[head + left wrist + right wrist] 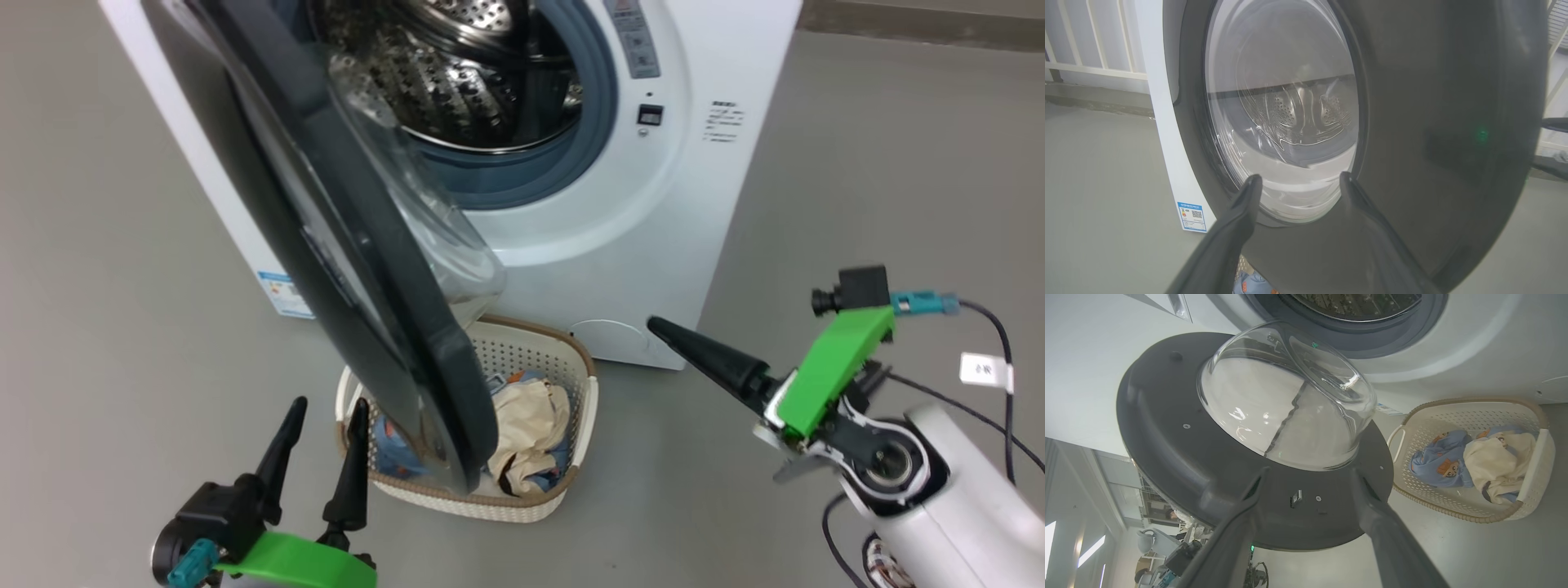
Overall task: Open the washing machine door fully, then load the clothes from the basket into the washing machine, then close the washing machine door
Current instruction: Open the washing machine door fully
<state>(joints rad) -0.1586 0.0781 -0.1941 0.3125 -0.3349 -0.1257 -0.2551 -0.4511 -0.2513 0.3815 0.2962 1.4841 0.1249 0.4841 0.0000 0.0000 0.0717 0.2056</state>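
The washing machine [653, 204] stands with its steel drum [457, 82] exposed. The washing machine door [384, 237] is swung out, its edge towards me, hanging over the basket [522, 347]. The clothes [531, 425] lie in the basket: a cream piece [1494, 457] beside a light blue one [1437, 461]. My left gripper [325, 412] is open just left of the door's lower edge, facing the door's glossy outer face [1433, 122]. My right gripper [661, 328] is open to the right of the basket, aimed at the door's inner rim [1167, 437] below the glass bowl [1286, 408], holding nothing.
Grey floor lies all around. A blue label sticker [282, 294] sits low on the machine's left side and a round white cover [608, 336] low on its front. Cables with a white tag [986, 369] trail from my right arm. A person [1175, 516] sits far off.
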